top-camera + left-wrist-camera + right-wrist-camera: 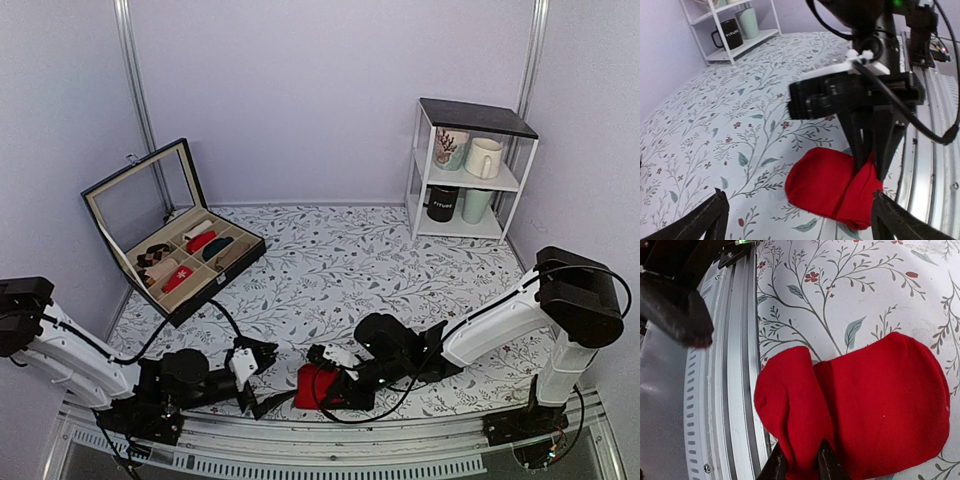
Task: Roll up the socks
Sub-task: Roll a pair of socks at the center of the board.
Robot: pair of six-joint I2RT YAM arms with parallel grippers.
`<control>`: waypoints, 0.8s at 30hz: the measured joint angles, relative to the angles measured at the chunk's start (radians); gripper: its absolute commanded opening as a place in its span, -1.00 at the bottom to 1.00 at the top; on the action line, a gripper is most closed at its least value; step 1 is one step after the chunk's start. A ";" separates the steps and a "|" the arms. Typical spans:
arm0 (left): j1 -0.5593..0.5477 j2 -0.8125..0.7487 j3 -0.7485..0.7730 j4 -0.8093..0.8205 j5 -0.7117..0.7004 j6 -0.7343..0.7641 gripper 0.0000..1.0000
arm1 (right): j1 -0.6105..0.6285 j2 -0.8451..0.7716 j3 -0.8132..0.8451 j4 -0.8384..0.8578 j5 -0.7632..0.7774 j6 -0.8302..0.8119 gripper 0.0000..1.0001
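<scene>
1. Mid-roll: right gripper (799,464) pinching a fold of the socks (865,400), bunched at 6 o'clock on the table (400,260), just beside the metal rail (735,390).
2. Left gripper (797,212) spread wide, empty, near the socks' 9 o'clock.
3. Next, probably: bring the left gripper in to the socks' left end, while the right gripper holds the fold still.

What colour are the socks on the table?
The socks are plain bright red; clearest in right wrist view.

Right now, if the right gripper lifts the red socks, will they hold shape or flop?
Probably floppy: the red socks bunch into a soft fold where the right gripper pinches them. Likely light, thin fabric. Unlikely to roll: they lie slumped.
</scene>
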 measured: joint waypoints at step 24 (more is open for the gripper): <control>0.000 0.371 0.131 -0.005 0.298 -0.031 0.21 | -0.006 0.011 0.005 -0.004 -0.012 0.005 -0.63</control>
